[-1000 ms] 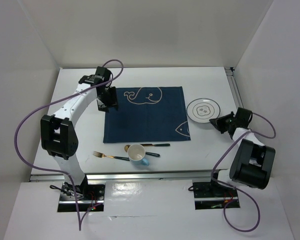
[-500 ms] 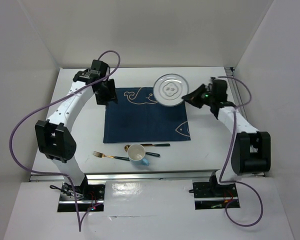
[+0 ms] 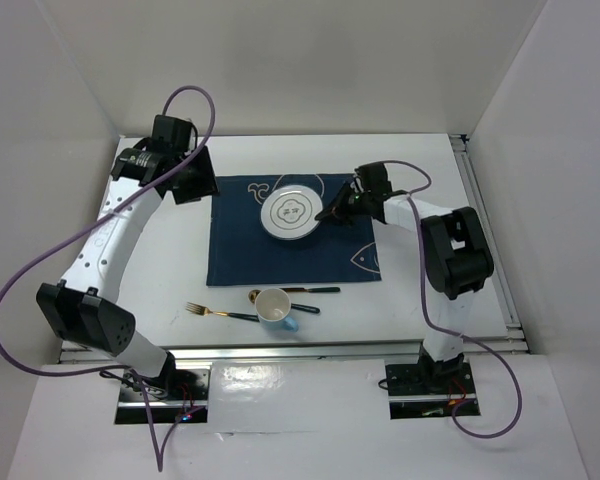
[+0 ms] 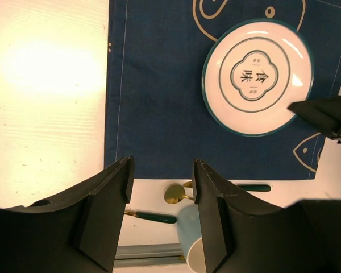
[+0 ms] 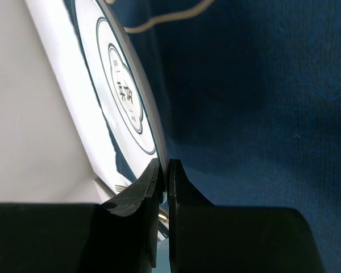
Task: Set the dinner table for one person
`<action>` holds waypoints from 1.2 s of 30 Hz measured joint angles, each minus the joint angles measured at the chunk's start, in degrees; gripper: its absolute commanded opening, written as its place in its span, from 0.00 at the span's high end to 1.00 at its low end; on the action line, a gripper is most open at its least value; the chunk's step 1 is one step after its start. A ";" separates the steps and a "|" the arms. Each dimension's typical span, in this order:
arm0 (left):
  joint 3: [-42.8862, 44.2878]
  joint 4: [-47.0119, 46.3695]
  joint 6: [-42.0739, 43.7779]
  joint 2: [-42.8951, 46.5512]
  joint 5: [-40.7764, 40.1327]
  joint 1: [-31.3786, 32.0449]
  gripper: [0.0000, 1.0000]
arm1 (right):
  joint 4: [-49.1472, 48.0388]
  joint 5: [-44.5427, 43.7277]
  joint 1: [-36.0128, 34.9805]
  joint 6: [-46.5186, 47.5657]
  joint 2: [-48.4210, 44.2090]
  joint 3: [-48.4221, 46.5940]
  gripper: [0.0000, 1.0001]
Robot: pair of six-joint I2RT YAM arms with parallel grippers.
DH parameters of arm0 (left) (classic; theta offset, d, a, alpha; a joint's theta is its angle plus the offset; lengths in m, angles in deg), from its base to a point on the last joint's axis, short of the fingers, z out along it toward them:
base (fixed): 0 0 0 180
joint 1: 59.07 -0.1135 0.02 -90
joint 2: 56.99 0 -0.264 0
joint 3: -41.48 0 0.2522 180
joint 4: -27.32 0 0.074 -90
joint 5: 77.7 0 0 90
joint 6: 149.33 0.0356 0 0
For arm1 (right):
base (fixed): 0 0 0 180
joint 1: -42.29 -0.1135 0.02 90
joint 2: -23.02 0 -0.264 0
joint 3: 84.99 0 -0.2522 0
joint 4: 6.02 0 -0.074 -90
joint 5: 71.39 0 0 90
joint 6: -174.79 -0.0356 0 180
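1. The dinner table is the broad white top on which everything sits. A dark blue placemat lies at its middle, and the setting is only partly laid.
2. The step in hand looks like placing the plate. It is over the placemat, a little toward 12 o'clock from the mat's centre. The pictures do not show whether it is flat on the cloth or just above it.
3. The right gripper is clamped on the plate's rim at the plate's 3 o'clock side in the top view. Its wrist camera shows the jaws almost together, with the thin edge of the plate pinched between them.
4. The left gripper is at the 10 o'clock corner of the placemat. Its fingers are spread wide with nothing between them, and they touch nothing.
5. The next move probably calls for three things:
   - settling the plate level on the mat
   - parting the right jaws
   - drawing the gripper back toward 3 o'clock, low and straight, so the rim is not dragged or tipped
6. A cup, a fork and a spoon are grouped on the bare top at 6 o'clock of the placemat, the cup partly over the cutlery. They appear to be the pieces not yet set, and the free left arm seems the one to fetch them
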 measured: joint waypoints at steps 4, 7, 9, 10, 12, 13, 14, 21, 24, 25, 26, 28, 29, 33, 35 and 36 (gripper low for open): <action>-1.14 0.00 -0.02 0.02 -0.09 -0.02 0.38 | 0.37 0.15 -0.79 -0.68 2.40 0.00 1.00; -1.97 0.28 -0.02 0.02 -0.09 -0.02 0.38 | 0.39 0.61 -0.79 -1.07 4.72 0.00 0.96; -1.99 0.35 -0.02 0.02 -0.11 -0.02 0.38 | 0.76 1.05 -0.79 -1.49 6.51 -0.13 0.82; -1.99 0.33 -0.02 0.02 -0.09 -0.02 0.38 | 0.85 1.53 -0.76 -1.75 7.17 -0.17 0.63; -1.99 0.33 -0.02 0.02 -0.07 -0.02 0.38 | 1.75 1.16 -0.90 -1.75 7.76 -0.66 0.39; -1.99 0.33 -0.02 0.02 -0.09 -0.02 0.38 | 2.43 1.09 -0.94 -2.12 7.80 -0.79 0.33; -1.99 0.33 -0.02 0.02 -0.07 -0.02 0.38 | 2.62 1.62 -0.96 -1.97 7.56 -1.27 0.21; -1.99 0.39 0.02 0.02 -0.07 -0.35 0.38 | 11.21 -8.70 -1.90 2.32 0.72 -2.25 0.09; -1.99 0.42 0.31 0.02 -1.07 -0.66 0.38 | 16.74 -14.01 -2.03 5.90 -6.12 -2.25 0.06; -1.99 0.42 0.37 0.02 -1.46 -0.96 0.38 | 18.12 -15.50 -2.12 7.41 -9.33 -2.25 0.03; -1.99 0.42 0.39 0.02 -1.68 -1.31 0.38 | 19.08 -16.44 -2.34 8.35 -11.82 -2.25 0.03; -2.40 0.26 0.50 0.07 -2.25 -2.69 0.38 | 21.07 -18.49 -3.89 11.34 -17.44 -2.47 0.03; -2.82 0.15 0.50 0.15 -2.38 -3.26 0.38 | 21.73 -19.12 -5.38 12.68 -19.71 -2.67 0.04; -5.99 -0.42 0.48 0.61 -2.38 -4.61 0.38 | 23.37 -19.54 -16.22 17.00 -24.50 -2.78 0.06; -7.48 -0.44 0.44 0.94 -1.95 -4.59 0.38 | 24.68 -19.10 -22.23 18.86 -24.48 -2.73 0.06; -8.09 -0.48 0.44 1.11 -1.79 -4.55 0.38 | 25.59 -18.88 -25.38 19.91 -24.15 -2.62 0.06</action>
